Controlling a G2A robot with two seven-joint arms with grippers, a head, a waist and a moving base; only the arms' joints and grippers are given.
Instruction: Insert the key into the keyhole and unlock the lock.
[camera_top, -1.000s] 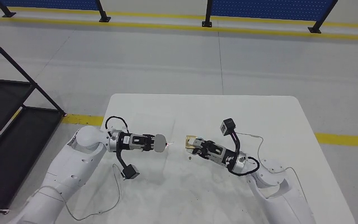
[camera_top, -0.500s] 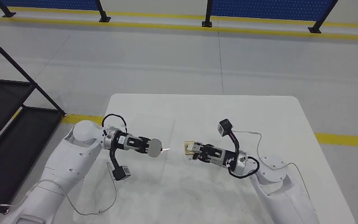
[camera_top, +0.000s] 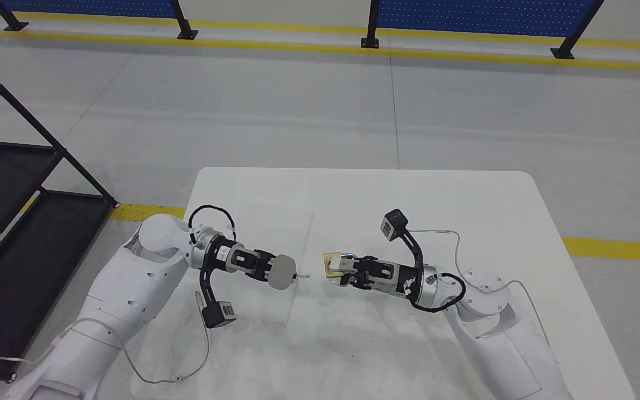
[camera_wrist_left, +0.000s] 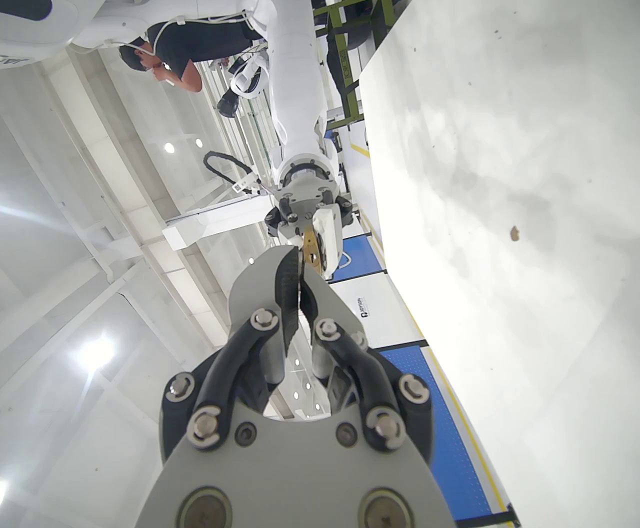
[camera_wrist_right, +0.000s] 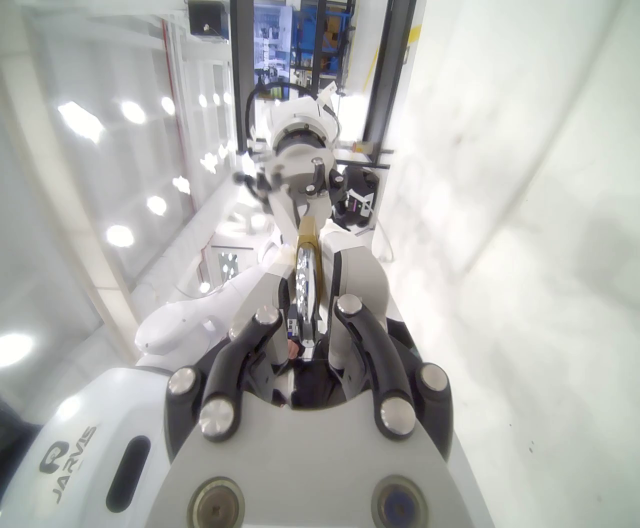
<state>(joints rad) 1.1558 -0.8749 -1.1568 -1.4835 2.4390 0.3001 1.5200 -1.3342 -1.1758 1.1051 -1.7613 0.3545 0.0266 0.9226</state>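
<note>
Brass lock (camera_top: 333, 264), slim and flat-sided, sat clamped between the fingers of the right gripper (camera_top: 347, 268) above the bench (camera_top: 480, 200); the left gripper (camera_top: 291, 270) had its fingers pinched on a thin silver key (camera_top: 303, 271). The gap between key tip and lock had narrowed since half a second earlier

Narrow open gap between key (camera_top: 304, 271), lock (camera_top: 335, 264).

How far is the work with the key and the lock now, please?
Done: the left gripper is shut on the key, the right gripper on the brass lock, both held above the table. In hand: alignment; a small gap separates key tip and lock. Left: insert and turn the key.
</note>
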